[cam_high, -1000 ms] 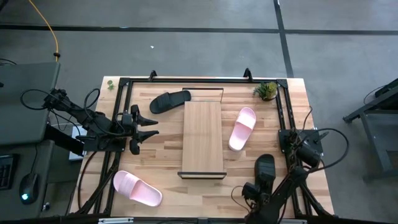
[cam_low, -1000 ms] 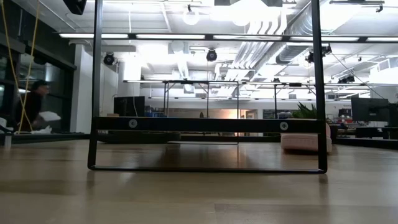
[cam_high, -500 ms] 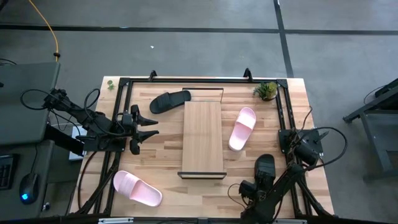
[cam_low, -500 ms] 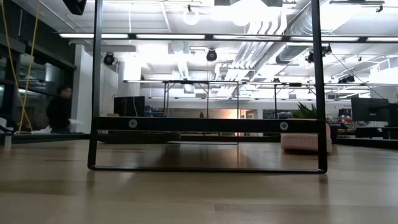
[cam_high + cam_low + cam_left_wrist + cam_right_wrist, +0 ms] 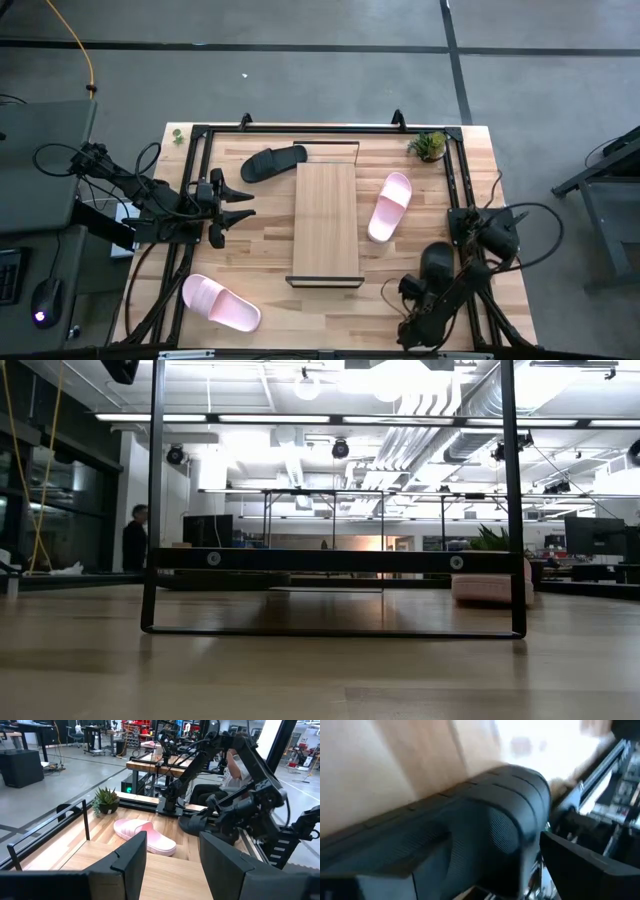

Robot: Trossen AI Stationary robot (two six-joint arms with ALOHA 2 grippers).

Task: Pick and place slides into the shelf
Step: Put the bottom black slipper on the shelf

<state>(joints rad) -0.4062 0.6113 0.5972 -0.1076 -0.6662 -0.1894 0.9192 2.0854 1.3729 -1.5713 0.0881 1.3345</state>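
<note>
Room: open workshop with ceiling strip lights beyond the plank table (image 5: 270,250); a person (image 5: 134,538) stands far off in the low view
Right gripper (image 5: 412,290): fingers spread wide, at the table's near right, just beside a black slide (image 5: 437,262); the right wrist view is filled by that slide's dark ribbed strap (image 5: 485,830), and actual contact cannot be told
Left gripper (image 5: 240,202): fingers (image 5: 131,857) apart on nothing, waiting at the table's left edge, pointing toward the shelf
Shelf (image 5: 326,220): light-wood board lying mid-table, black wire frame (image 5: 335,560) at its near end
Other black slide (image 5: 272,161): far side, left of the shelf
Pink slides: one (image 5: 390,205) right of the shelf, one (image 5: 220,302) at the near left corner
Small potted plant (image 5: 430,144): far right corner
</note>
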